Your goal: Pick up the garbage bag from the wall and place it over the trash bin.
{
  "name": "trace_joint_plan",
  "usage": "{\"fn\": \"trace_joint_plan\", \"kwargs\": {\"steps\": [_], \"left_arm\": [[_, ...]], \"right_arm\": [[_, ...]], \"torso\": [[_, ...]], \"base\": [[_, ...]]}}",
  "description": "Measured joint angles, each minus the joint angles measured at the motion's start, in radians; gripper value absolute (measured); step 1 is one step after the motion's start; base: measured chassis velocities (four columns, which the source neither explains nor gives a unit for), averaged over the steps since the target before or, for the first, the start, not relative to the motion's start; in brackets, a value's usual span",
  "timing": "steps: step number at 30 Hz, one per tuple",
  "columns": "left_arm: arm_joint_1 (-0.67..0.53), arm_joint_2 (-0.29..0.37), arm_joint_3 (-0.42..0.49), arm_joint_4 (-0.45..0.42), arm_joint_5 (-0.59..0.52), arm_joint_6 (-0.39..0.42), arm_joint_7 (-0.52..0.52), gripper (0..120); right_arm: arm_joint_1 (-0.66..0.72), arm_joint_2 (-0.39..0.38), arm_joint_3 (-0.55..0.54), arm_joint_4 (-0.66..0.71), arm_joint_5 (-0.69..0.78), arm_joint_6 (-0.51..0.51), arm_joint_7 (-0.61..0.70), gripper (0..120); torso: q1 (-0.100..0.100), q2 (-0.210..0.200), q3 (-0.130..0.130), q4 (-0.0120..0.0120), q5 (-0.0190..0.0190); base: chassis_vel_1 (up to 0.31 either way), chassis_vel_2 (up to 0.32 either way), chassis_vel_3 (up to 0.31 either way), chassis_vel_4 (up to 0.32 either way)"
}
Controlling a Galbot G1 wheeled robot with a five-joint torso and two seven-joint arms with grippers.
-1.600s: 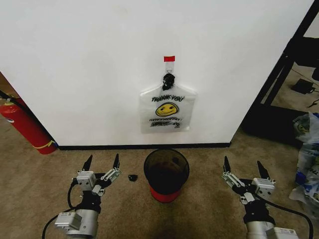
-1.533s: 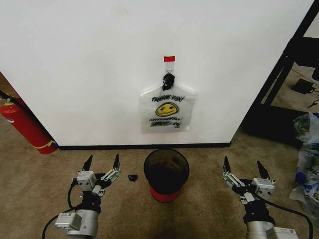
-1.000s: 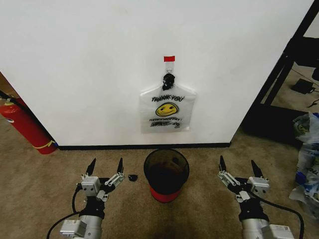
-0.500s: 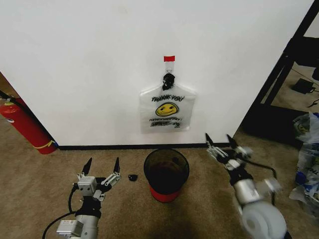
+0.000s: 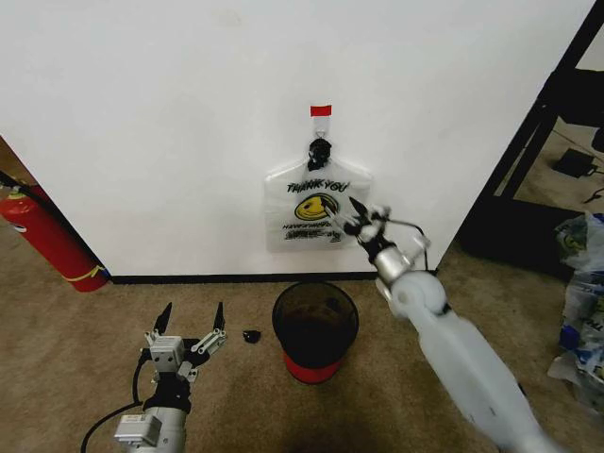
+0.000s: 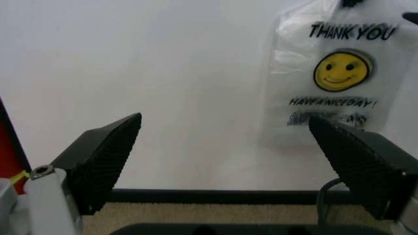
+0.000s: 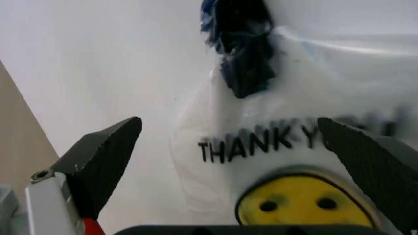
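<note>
The garbage bag (image 5: pixel 315 209) is white with a yellow smiley and "THANK YOU" print, and hangs flat on the wall (image 5: pixel 170 132) from a small metal hook (image 5: pixel 319 149) under a red tape strip (image 5: pixel 321 111). My right gripper (image 5: pixel 366 210) is in front of the bag's right side, open, holding nothing. In the right wrist view the bag (image 7: pixel 287 161) and its bunched handles (image 7: pixel 240 49) lie close between the spread fingers (image 7: pixel 98 161). The dark trash bin (image 5: pixel 315 330) with a red bottom band stands on the carpet below the bag. My left gripper (image 5: pixel 192 321) stays low, left of the bin, open.
A red fire extinguisher (image 5: pixel 42 236) leans at the far left of the wall. A small black object (image 5: pixel 251 336) lies on the carpet between my left gripper and the bin. A black shelf frame (image 5: pixel 547 113) and plastic bags (image 5: pixel 580 283) stand at the right.
My right arm has reached from right of the bin, forward and leftwards to the hanging bag. The left arm has barely moved. The bag still hangs on its hook.
</note>
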Motion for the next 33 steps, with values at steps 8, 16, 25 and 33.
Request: {"fn": "trace_joint_plan", "kwargs": {"steps": [8,16,25,33], "left_arm": [[0.006,-0.018,0.002,0.002,0.004,-0.009,0.0,100],[0.012,-0.014,-0.013,-0.002,-0.003,-0.018,0.001,100],[0.005,-0.015,-0.014,-0.008,-0.008,-0.014,0.001,100],[0.008,-0.012,-0.021,-0.012,-0.018,-0.015,0.001,100]], "right_arm": [[0.105,0.045,-0.075,-0.111,-0.008,0.008,-0.007,100],[0.153,0.044,-0.078,-0.141,0.007,0.022,-0.011,100],[0.174,0.047,-0.091,-0.146,0.016,0.022,-0.01,100],[0.193,0.059,-0.085,-0.166,0.027,0.008,0.012,99]], "torso": [[0.0,0.0,0.0,0.0001,0.0],[0.0,0.0,0.0,0.0,-0.0001],[0.0,0.0,0.0,0.0001,-0.0001],[0.0,0.0,0.0,0.0002,-0.0001]], "base": [[0.0,0.0,0.0,0.0],[0.0,0.0,0.0,0.0],[0.0,0.0,0.0,0.0],[0.0,0.0,0.0,0.0]]}}
